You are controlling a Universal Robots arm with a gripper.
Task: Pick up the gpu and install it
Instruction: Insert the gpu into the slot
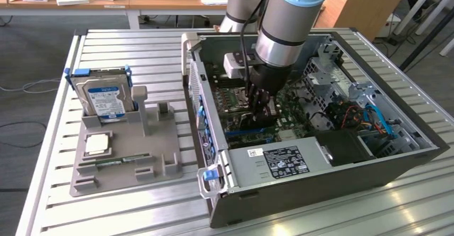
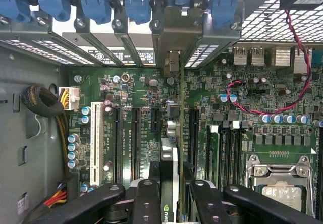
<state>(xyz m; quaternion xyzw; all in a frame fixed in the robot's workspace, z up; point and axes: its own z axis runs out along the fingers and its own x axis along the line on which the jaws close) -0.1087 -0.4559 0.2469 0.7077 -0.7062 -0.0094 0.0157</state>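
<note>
End effector (image 1: 259,100) position: inside the open computer case (image 1: 397,164), above the motherboard (image 2: 252,108). Its fingers (image 2: 146,199) are partly closed and clamp the gpu (image 2: 172,158) from both faces. The gpu stands on edge directly below the end effector, in line with the expansion slots (image 2: 117,138), with its far end pointing toward the rear wall under the blue latches (image 2: 136,2). Whether it is seated cannot be determined. The case also contains a power supply (image 1: 284,161), near the end effector. Outside the case, well apart from the end effector, a grey holder (image 1: 114,185) on the counter (image 1: 71,215) carries a hard drive (image 1: 105,99) and a memory stick (image 1: 114,162).
</note>
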